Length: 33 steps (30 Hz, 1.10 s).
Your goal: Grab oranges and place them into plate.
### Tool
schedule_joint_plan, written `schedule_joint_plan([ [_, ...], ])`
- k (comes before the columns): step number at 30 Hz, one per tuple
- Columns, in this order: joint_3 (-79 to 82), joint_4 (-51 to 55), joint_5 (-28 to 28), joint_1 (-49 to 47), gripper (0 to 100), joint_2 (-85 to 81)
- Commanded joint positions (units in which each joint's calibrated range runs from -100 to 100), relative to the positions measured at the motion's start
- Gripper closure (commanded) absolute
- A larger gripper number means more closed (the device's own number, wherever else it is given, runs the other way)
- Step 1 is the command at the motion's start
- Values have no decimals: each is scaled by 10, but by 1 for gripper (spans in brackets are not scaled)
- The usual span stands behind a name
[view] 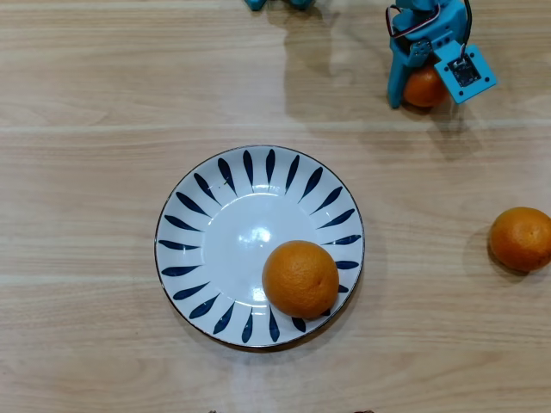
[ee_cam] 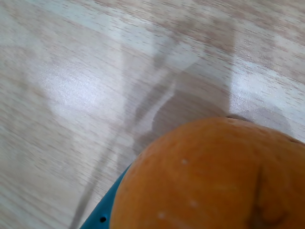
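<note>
While the pale wood-grain table (view: 103,77) filled the overhead view from edge to edge, the large round white ceramic plate (view: 215,232) with dark blue leaf-shaped strokes around its rim sat a little left of the middle. On the plate's lower right part, reaching over the painted rim band, lay the biggest dimpled orange citrus fruit (view: 300,278). The blue plastic arm (view: 422,26) came in from the top edge at the right, well apart from the plate, and its blue two-finger gripper (view: 424,89) was closed around a smaller orange (view: 422,89), with one finger showing on the fruit's left side and the small camera block covering its right. From the wrist camera, that held orange (ee_cam: 214,181) filled the lower right of the picture, its skin speckled, with a sliver of blue finger (ee_cam: 107,214) beneath it and blurred tabletop beyond. A third orange (view: 521,238) rested alone on the table near the right edge of the overhead view, well apart from both the plate and the gripper.
</note>
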Motion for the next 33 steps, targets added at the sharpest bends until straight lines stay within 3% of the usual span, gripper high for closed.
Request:
schedule_joint_plan([
  [1, 0, -2, 2, 3, 70, -7],
  [4, -9, -3, 10, 16, 69, -17],
  [9, -38, 2, 69, 74, 69, -73],
  [25, -164, -6, 320, 349, 69, -180],
  [33, -253, -7, 343, 472, 69, -65],
])
